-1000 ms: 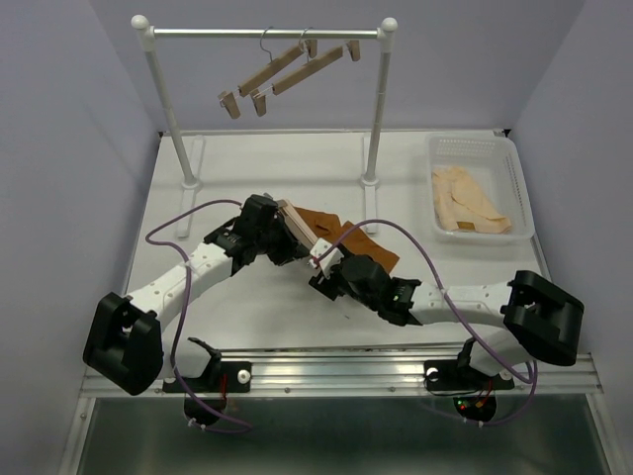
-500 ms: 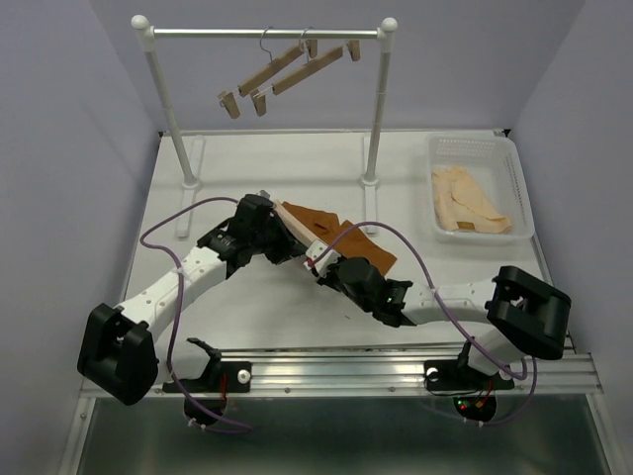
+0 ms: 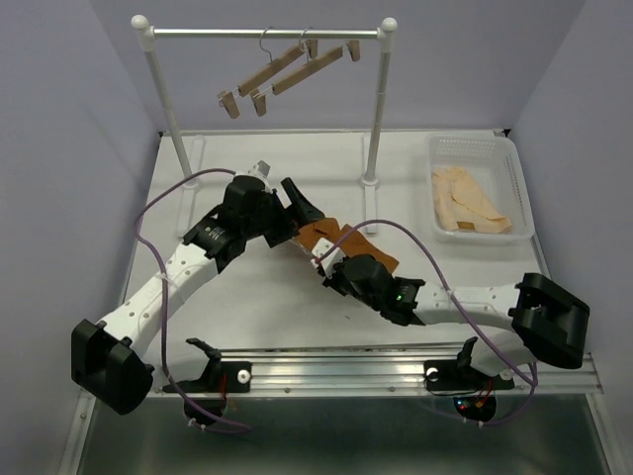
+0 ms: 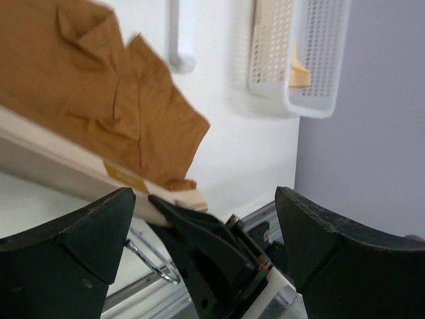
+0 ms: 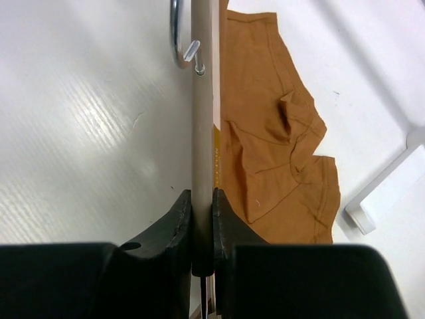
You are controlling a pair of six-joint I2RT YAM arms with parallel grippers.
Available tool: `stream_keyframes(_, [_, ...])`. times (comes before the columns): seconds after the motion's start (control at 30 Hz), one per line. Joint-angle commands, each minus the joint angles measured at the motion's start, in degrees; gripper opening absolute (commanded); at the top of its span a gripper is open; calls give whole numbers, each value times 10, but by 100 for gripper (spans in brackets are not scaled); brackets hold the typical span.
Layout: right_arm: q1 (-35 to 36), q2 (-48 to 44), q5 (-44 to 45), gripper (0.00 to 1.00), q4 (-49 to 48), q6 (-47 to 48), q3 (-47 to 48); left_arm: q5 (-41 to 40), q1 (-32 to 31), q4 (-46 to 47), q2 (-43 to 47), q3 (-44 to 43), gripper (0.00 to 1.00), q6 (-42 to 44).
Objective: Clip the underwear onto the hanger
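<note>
The rust-brown underwear [image 3: 348, 243] lies at mid-table, with the hanger's light-wood bar [image 3: 313, 240] along its left edge. In the right wrist view the bar [image 5: 201, 119] runs straight up from my right gripper [image 5: 202, 226], which is shut on it; the wire hook [image 5: 178, 40] curls to the left and the underwear [image 5: 272, 153] spreads to the right. My left gripper [image 3: 298, 210] hovers open just behind the hanger, holding nothing. Its own view looks down on the underwear [image 4: 106, 93], the bar [image 4: 60, 169] and the right gripper's black fingers [image 4: 199, 246].
A white rail [image 3: 265, 33] on two posts stands at the back with two more wooden hangers [image 3: 287, 69] on it. A white basket [image 3: 445, 148] with pale cream garments [image 3: 467, 206] sits at the right. A post foot [image 3: 371, 179] is just behind the underwear.
My left gripper has opened, let go of the hanger and risen almost straight up. My right gripper has closed on the hanger bar.
</note>
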State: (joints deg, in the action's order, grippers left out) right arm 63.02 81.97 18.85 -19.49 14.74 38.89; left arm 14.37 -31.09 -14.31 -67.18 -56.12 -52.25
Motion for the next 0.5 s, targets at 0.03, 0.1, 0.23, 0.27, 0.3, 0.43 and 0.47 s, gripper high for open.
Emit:
stream_keyframes(0.03, [1,-66,-10,1,59,-69,36,-60,2,1,-16,-92,99,50])
stream_keyframes(0.1, [-10,-74,22,1,117,-112,72,-92,7,-24,-30,-134,99,64])
stream_keyframes(0.23, [-37,-72,48,1,222,-170,151,-163,8,-63,-20,-188,99,80])
stream_keyframes(0.27, [-54,-70,52,1,243,-175,168,-174,9,-66,-13,-200,99,83])
stream_keyframes(0.3, [-62,-66,57,1,278,-183,207,-206,8,-69,4,-204,99,82])
stream_keyframes(0.43, [-112,-57,52,1,321,-192,288,-254,8,-98,54,-199,99,73])
stream_keyframes(0.47, [-127,-49,49,1,333,-198,305,-273,8,-105,64,-183,99,58])
